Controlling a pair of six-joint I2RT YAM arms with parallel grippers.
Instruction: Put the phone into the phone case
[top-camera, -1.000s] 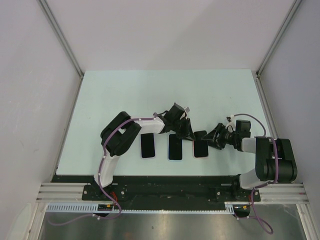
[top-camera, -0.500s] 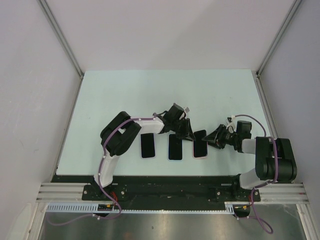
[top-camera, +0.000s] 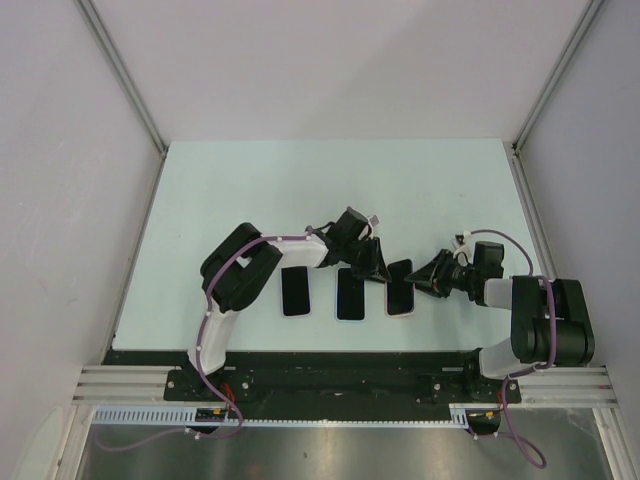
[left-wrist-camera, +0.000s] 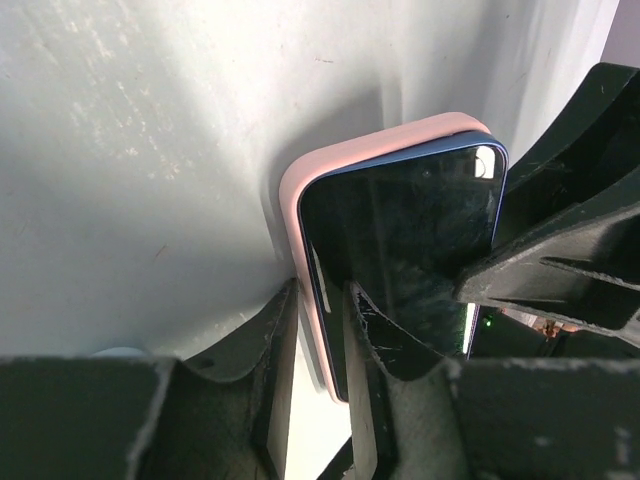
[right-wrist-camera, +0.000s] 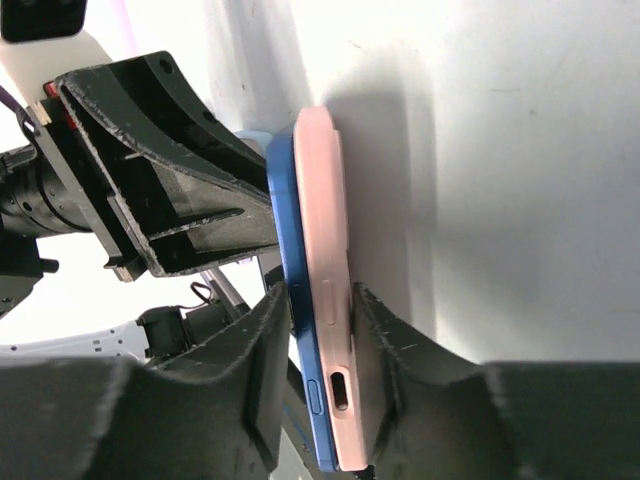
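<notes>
A blue phone with a dark screen lies in a pink phone case on the table, right of centre. My left gripper is shut on their left edge, one finger on the screen and one outside the case rim. My right gripper is shut on the opposite side. In the right wrist view the phone's blue side stands proud of the case, pinched between my fingers. My left gripper straddles only the left edge.
Two more dark phones lie flat left of the cased one. The near table edge runs just below them. The left arm's jaws sit close beside the phone.
My right gripper has narrowed its jaws onto the phone and case. The left gripper has kept its hold in place.
</notes>
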